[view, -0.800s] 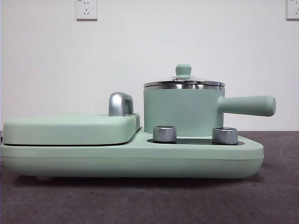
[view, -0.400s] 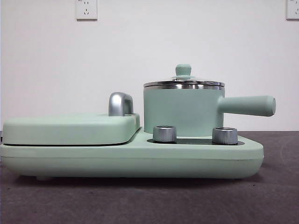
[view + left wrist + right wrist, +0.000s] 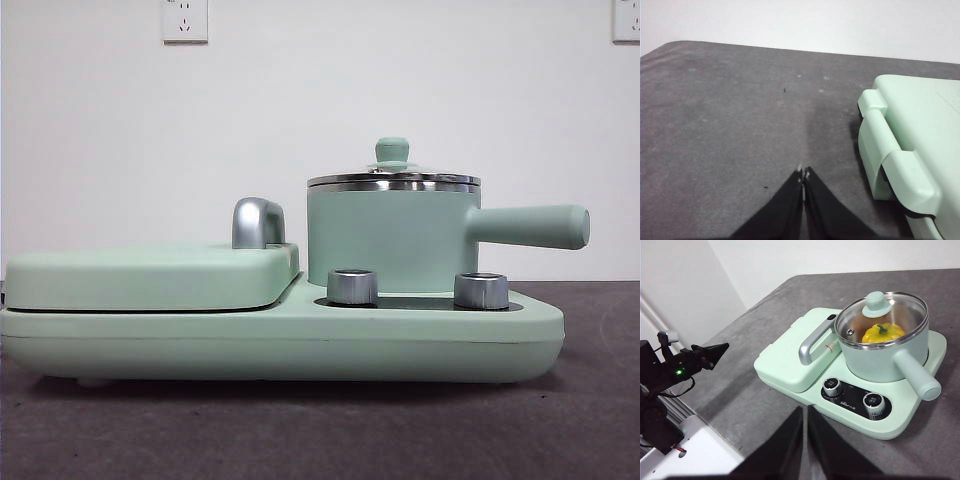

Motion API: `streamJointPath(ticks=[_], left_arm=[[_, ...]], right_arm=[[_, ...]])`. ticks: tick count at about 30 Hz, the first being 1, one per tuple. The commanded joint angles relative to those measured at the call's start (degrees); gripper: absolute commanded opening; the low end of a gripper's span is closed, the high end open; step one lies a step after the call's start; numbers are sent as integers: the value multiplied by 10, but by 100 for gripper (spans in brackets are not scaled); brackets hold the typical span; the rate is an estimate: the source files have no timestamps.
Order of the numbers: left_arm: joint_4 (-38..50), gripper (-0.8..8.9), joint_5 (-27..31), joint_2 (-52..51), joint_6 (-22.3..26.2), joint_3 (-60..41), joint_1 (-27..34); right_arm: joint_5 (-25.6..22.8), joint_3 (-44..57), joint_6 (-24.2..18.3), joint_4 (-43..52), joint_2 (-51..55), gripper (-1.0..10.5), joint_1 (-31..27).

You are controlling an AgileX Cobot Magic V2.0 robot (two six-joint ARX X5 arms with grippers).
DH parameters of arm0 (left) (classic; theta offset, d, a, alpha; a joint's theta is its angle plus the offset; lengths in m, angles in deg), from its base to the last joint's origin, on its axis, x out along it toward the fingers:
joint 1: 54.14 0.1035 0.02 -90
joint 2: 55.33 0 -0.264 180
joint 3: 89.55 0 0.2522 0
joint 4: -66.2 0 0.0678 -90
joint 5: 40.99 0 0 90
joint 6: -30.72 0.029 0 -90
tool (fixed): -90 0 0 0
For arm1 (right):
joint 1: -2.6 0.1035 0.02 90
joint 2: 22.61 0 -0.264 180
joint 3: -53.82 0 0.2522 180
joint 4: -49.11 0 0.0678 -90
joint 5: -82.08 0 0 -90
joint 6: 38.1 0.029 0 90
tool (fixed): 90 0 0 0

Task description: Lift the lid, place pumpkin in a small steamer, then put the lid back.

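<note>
The small steamer [image 3: 390, 240] [image 3: 887, 357] stands on the mint-green cooker base, its long handle [image 3: 530, 226] sticking out sideways. On top rests the glass lid [image 3: 883, 320] with its mint knob [image 3: 392, 151]. Through the glass the yellow pumpkin [image 3: 883, 333] lies inside the pot. My right gripper [image 3: 805, 432] hovers shut and empty in front of the cooker, well back from it. Beside the cooker's griddle end, my left gripper [image 3: 803, 176] hangs shut over bare grey table, holding nothing. The left arm's tip [image 3: 710, 354] also shows in the right wrist view.
The flat griddle cover [image 3: 150, 275] [image 3: 920, 145] with a curved steel handle [image 3: 257, 222] fills the cooker's other half. Two steel dials [image 3: 352, 286] [image 3: 481, 290] sit on the cooker's front. A white wall stands behind, and a white stand [image 3: 685, 450] lies off the table edge.
</note>
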Motion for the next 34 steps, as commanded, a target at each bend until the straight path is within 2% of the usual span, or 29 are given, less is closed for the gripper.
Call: streamJointPath(ticks=[1, 22, 25, 28, 34], left_arm=[[-2, 6, 1, -1, 9, -11, 1], [-2, 6, 1, -1, 9, -11, 1], [-2, 6, 1, -1, 9, -11, 1], [-2, 6, 1, -1, 9, -11, 1], [-2, 6, 1, -1, 9, -11, 1]], right_arm=[[0, -3, -5, 6, -2, 10, 4], [0, -1, -5, 6, -1, 10, -5], [2, 16, -5, 21, -1, 10, -41], [-3, 64, -18, 76, 10, 10, -102], [-33, 225, -124, 244, 51, 10, -212]])
